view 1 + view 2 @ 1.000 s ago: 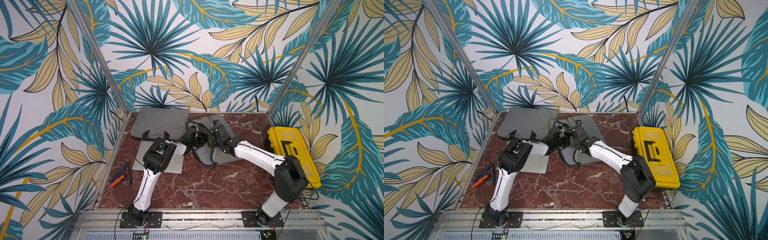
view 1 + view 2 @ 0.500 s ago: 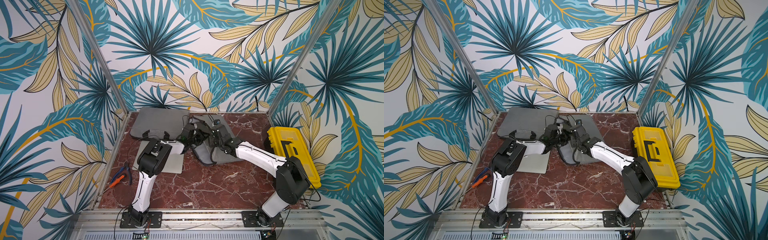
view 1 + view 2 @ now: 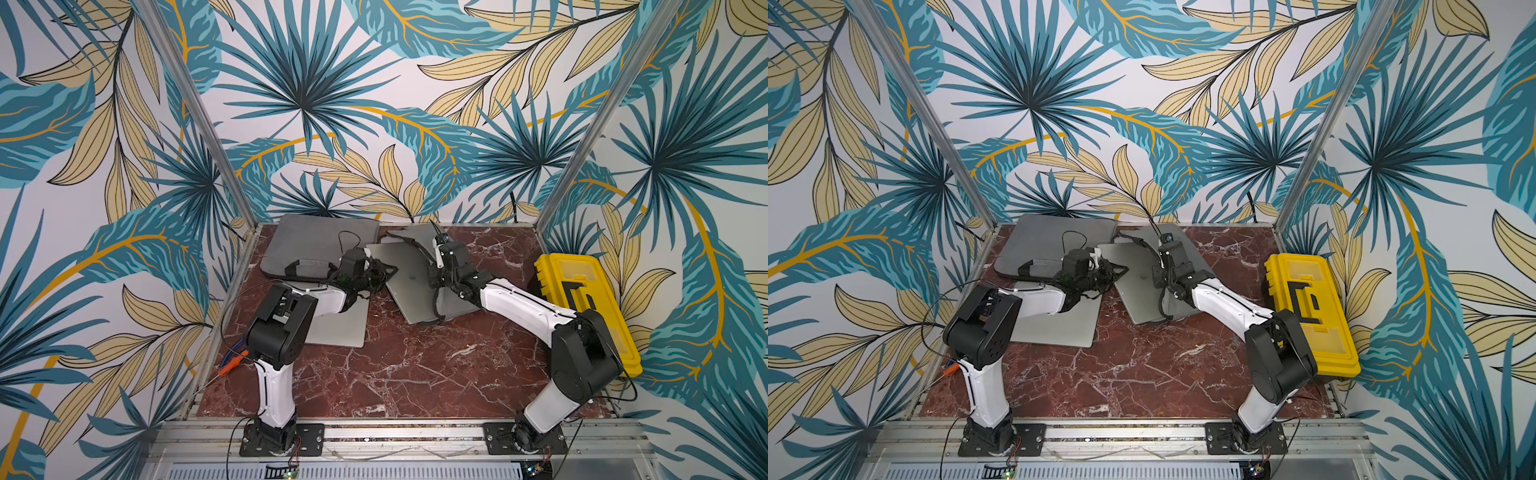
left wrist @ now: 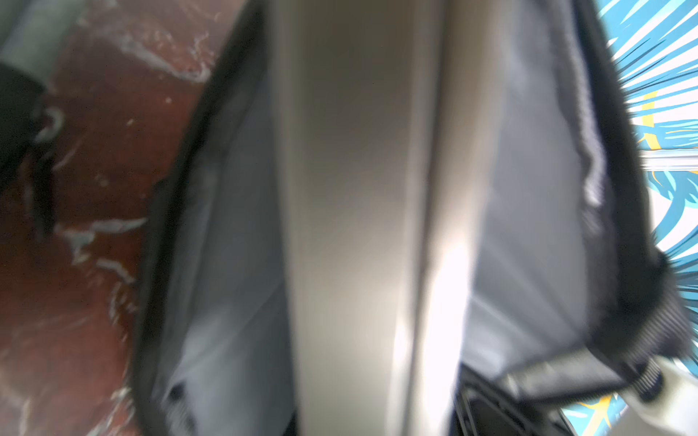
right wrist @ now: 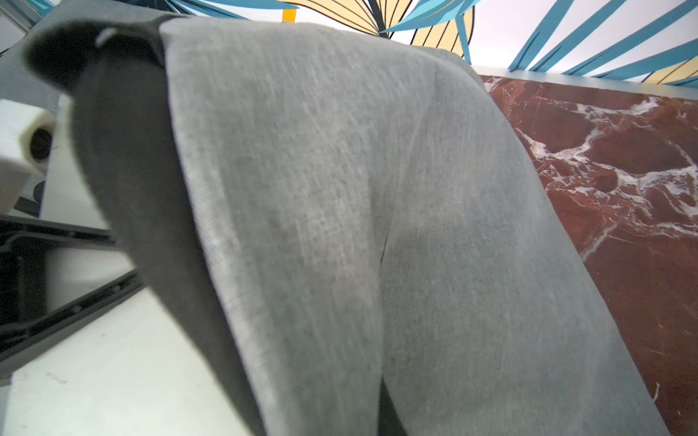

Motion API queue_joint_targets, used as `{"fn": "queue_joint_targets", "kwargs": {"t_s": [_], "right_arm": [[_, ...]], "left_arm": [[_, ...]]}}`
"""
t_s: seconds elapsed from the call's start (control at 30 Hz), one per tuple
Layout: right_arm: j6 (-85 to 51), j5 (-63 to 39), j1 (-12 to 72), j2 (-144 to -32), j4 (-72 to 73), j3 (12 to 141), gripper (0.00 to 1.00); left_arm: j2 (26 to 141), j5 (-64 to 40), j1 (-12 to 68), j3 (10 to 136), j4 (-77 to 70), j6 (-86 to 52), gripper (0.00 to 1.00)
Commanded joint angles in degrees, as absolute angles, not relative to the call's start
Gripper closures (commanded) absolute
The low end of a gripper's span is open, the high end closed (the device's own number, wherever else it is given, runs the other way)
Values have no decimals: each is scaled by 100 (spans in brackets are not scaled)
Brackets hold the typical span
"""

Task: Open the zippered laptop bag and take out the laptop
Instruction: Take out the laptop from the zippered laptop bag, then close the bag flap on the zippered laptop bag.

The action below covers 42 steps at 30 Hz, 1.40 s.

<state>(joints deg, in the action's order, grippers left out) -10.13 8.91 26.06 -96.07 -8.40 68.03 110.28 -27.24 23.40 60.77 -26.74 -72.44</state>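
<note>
Left gripper (image 3: pixel 383 273) apparently at laptop (image 3: pixel 409 291) edge

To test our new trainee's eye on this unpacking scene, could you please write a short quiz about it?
1. Which does the right claw grip? A. a mug; B. the open bag; C. a book.
2. True or false: the laptop at the left claw is fully out of that bag.
3. Fill in: the toolbox lies on the robot's ___ side.
Key: 1 B; 2 false, its far part is still inside; 3 right.
</note>
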Motion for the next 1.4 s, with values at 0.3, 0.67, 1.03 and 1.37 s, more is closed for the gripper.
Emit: {"fn": "queue_joint_targets", "kwargs": {"t_s": [0.3, 0.67, 1.03, 1.37], "right_arm": [[342, 152, 2254, -10087, -1147, 7277, 93], [916, -214, 1795, -10785, -1704, 7945, 87], [130, -277, 1705, -10754, -2487, 8077, 44], [-730, -653, 1700, -10085, -3025, 7729, 24]], "left_arm": [[9477, -3777, 1976, 5051, -3373, -7400, 100], [8859, -4498, 1769, 4310, -3375, -7459, 100], [8524, -4890, 1668, 3939, -2971, -7141, 100], [7988, -5308, 1466, 3957, -1309, -6299, 100]]}}
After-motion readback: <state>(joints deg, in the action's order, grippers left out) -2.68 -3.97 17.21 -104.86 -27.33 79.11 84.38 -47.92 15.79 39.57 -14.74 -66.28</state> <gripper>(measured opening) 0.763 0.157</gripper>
